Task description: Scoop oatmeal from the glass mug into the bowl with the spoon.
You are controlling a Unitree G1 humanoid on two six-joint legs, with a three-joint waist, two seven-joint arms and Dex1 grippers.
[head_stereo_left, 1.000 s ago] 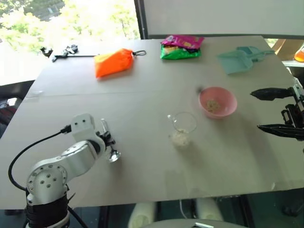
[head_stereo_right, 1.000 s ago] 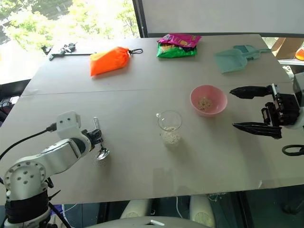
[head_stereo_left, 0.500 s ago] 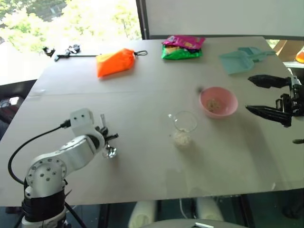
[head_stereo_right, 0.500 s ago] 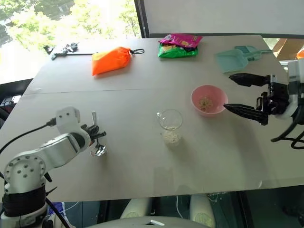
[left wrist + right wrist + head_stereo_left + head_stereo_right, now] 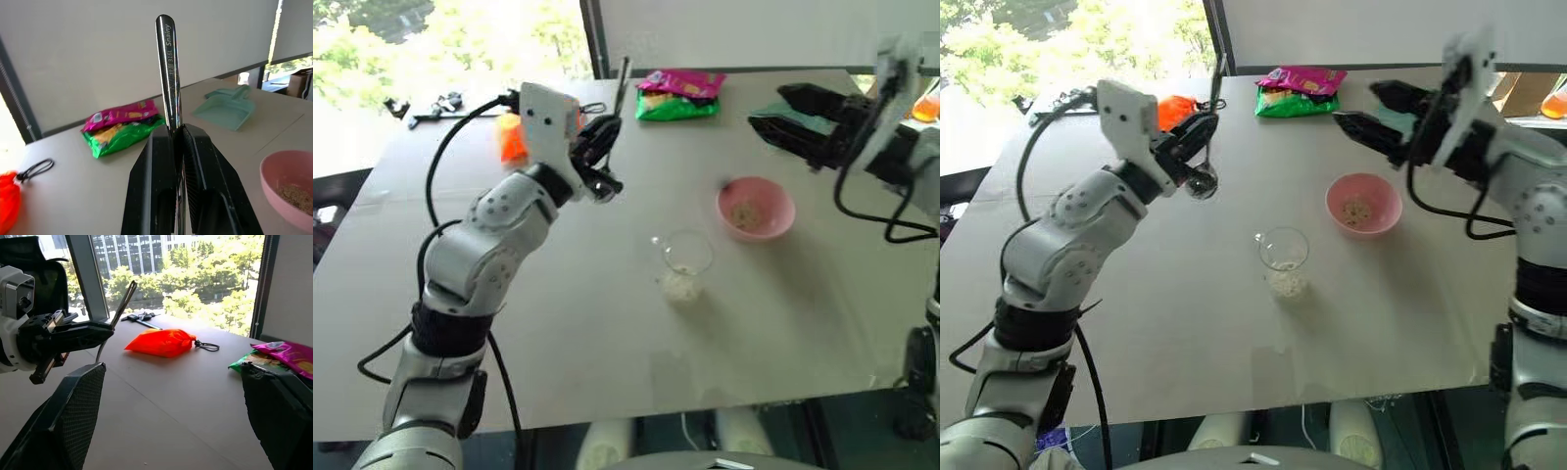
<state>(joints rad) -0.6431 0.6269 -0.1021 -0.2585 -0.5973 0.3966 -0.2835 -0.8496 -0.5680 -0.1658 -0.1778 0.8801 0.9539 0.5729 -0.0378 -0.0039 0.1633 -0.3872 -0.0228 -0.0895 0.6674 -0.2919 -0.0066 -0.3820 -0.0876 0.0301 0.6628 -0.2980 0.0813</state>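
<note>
**Both arms raised above the table, spoon in hand**

The table (image 5: 607, 323) carries the bowl (image 5: 756, 209) toward its right edge and, nearer the front edge, the glass mug (image 5: 685, 257), oatmeal (image 5: 682, 286) heaped in its base. Since a second ago the left arm has risen from table height. The right gripper (image 5: 1363, 111), fingers spread and empty, now hangs over the far right corner. The left gripper (image 5: 599, 157) is clamped on the spoon (image 5: 168, 68), lifted clear; a handover to the right gripper probably follows.

one spoon (image 5: 168, 73), one glass mug (image 5: 1283, 257), one bowl (image 5: 1363, 204), one teal scoop (image 5: 227, 105), three bags (image 5: 120, 126)
</note>
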